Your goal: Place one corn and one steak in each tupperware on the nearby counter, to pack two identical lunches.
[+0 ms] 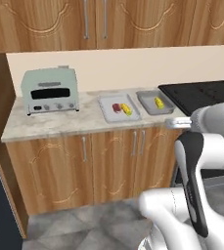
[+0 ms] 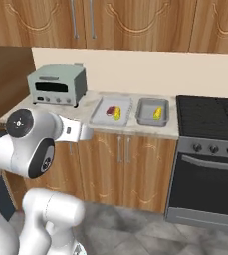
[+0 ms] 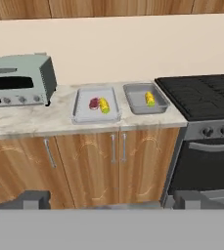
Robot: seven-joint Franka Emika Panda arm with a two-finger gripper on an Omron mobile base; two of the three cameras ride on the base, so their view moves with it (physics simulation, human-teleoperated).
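We saw two trays side by side on the bench (image 1: 55, 128), between the toaster oven (image 1: 51, 91) and the stovetop (image 1: 201, 95). The paler tray (image 1: 118, 108) held a steak (image 1: 116, 107) and a cob (image 1: 126, 109) lying just beside each other, perhaps touching. The darker tray (image 1: 155, 102) held a cob (image 1: 158, 103) alone. We could not find the second steak anywhere on the bench, so by our reckoning one lunch was packed and the other lacked its meat.

The claw (image 3: 108, 202) stood wide and held nothing, well back from the bench, looking at the cabinet doors and both trays.

We judged that the steak would be light, flat and limp, likely slick, and so low that the fingertips would need to come down almost to the surface under it. We would have pinched it across its short width, near the middle, so it did not droop or slide out. The cobs looked stiff and bumpy, easy to hold across the middle, though round enough to roll if nudged.
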